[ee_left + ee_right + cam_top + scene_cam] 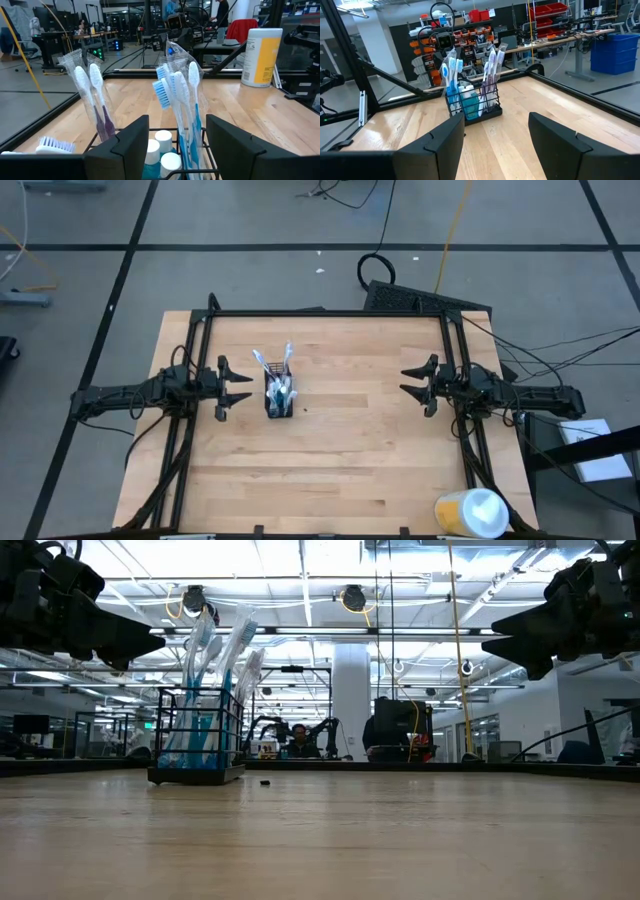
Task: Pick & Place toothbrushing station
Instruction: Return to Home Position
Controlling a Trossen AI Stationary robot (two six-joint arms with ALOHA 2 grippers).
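Left gripper (244, 387), right gripper (406, 381), one holder (279, 404)

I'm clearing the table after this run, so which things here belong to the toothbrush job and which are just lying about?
Job: black mesh holder; toothbrushes standing in it; small tubes inside it; left claw and right claw, both open, empty, at the table's sides.
Lying about: yellow-and-white round container at a table corner; dark speck near the holder.

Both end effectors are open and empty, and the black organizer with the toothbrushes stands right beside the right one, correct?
Not quite. The high view shows the black organizer with its toothbrushes standing beside the left end effector, well apart from the right end effector. Both are open and empty, as you said.
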